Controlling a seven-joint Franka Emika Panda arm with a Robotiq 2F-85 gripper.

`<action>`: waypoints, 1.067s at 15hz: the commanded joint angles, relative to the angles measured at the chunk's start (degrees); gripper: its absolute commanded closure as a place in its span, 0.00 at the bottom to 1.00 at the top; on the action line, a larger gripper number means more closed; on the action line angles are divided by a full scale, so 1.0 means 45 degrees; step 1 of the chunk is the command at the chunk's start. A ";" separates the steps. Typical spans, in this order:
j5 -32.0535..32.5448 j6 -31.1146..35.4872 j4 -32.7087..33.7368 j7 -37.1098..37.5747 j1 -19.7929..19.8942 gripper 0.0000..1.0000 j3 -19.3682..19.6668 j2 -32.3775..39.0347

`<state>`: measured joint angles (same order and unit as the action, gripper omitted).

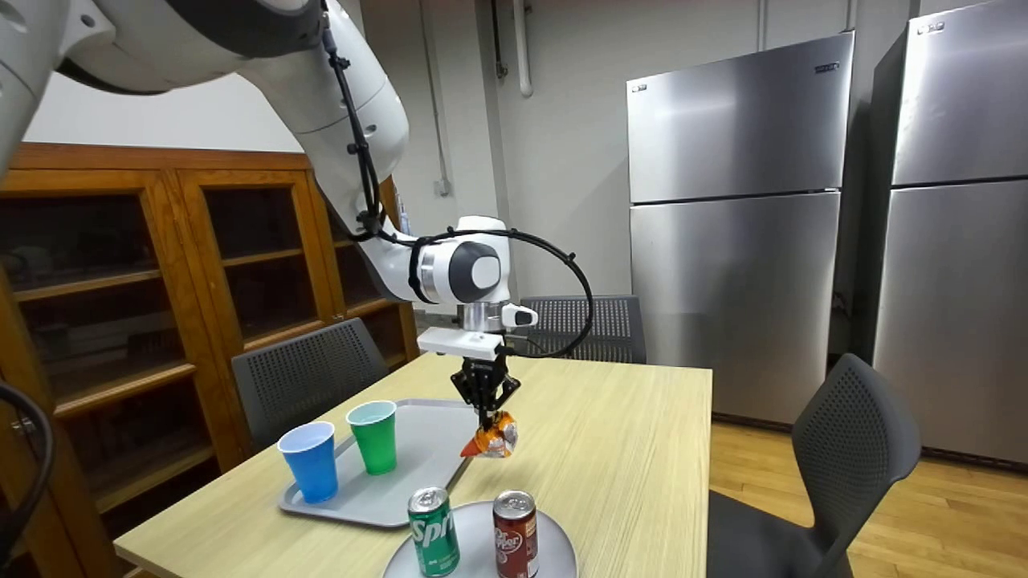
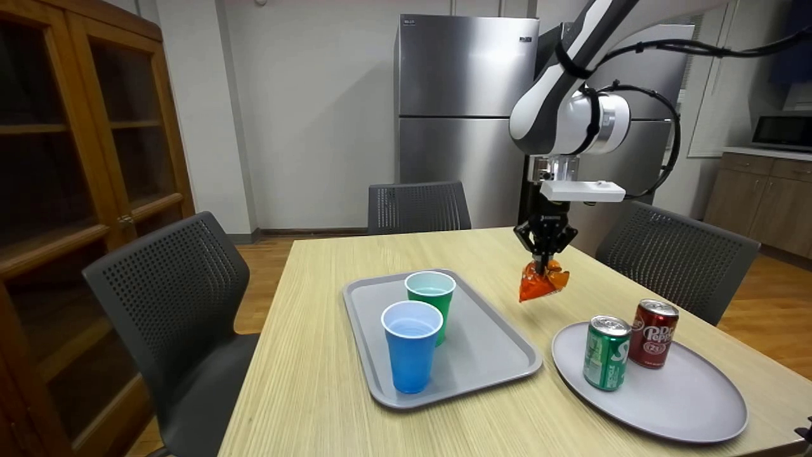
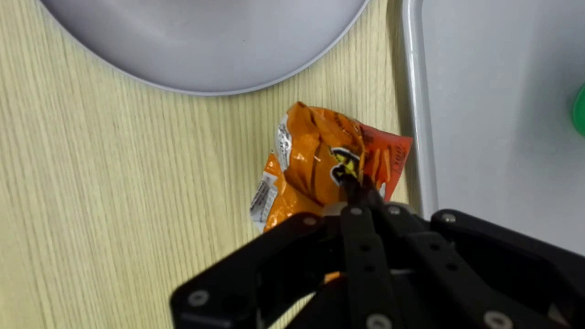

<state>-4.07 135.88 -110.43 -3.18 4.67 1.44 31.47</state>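
Note:
My gripper [image 1: 486, 417] points down and is shut on an orange and red snack bag [image 1: 495, 438]. In an exterior view the gripper [image 2: 541, 263] holds the bag [image 2: 539, 284] just above the wooden table, beside the grey tray [image 2: 482, 339] and beyond the round grey plate [image 2: 688, 403]. In the wrist view the fingertips [image 3: 361, 185] pinch the crumpled bag [image 3: 311, 160]; the plate [image 3: 219, 50] lies above it and the tray [image 3: 480, 91] to the right. A blue cup [image 2: 411, 358] and a green cup [image 2: 439, 311] stand upright on the tray.
A green Sprite can [image 2: 607, 355] and a dark red Dr Pepper can [image 2: 652, 336] stand on the plate. Dark chairs [image 1: 309, 381] [image 1: 586, 329] [image 1: 855, 425] surround the table [image 1: 634, 433]. A wooden glass-door cabinet [image 1: 185, 321] and steel refrigerators [image 1: 735, 297] stand behind.

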 commanded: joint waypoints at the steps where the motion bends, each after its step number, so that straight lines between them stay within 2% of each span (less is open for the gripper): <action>1: -0.0296 -0.0167 0.0997 -0.0028 0.0216 1.00 -0.0135 0.0906; 9: -0.0312 -0.0256 0.1985 0.0032 0.0333 1.00 -0.0118 0.1939; 10: -0.0259 -0.0375 0.1971 0.0017 0.0294 0.74 -0.0127 0.1873; 12: -0.0115 -0.0371 0.1726 0.0007 0.0175 0.66 -0.0102 0.1622; 16: -0.0208 -0.0348 0.1255 -0.0053 0.0144 0.37 -0.0228 0.1074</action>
<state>-4.67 135.89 -103.27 -3.19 5.18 1.19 39.15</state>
